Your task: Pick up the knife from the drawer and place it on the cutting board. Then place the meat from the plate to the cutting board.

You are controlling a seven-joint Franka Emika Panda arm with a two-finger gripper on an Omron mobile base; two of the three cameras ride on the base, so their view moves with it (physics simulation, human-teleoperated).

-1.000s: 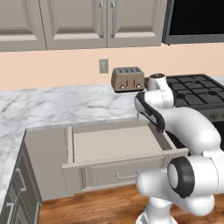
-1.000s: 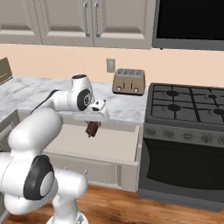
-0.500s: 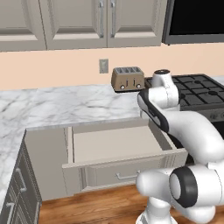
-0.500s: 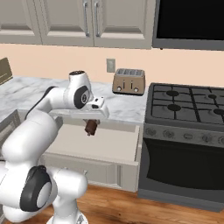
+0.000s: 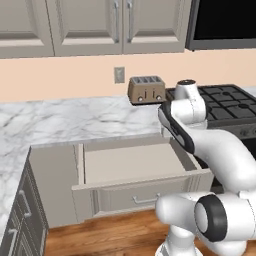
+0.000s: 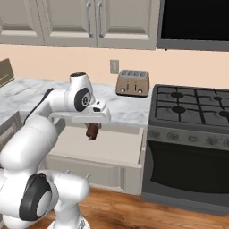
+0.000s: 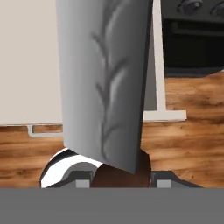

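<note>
Showing the knife (image 7: 103, 87) clamped by its dark brown handle (image 6: 92, 130) between the fingers of the gripper (image 6: 93, 127), the hand view has the broad grey blade rising through the centre of the frame, its flat face marked with a darker branching pattern. In the right base view the handle hangs at centre left, below the hand and above the open drawer (image 6: 105, 150); the grip on the handle probably leaves the blade free to be laid flat on the board. The drawer (image 5: 135, 165) stands pulled out at the centre of the left base view, presumably left open because the knife came from it. A toaster (image 6: 132, 82) sits on the marble counter (image 5: 60, 122) beside the stove (image 6: 192, 107). No brand, label or legible writing appears on any surface.
</note>
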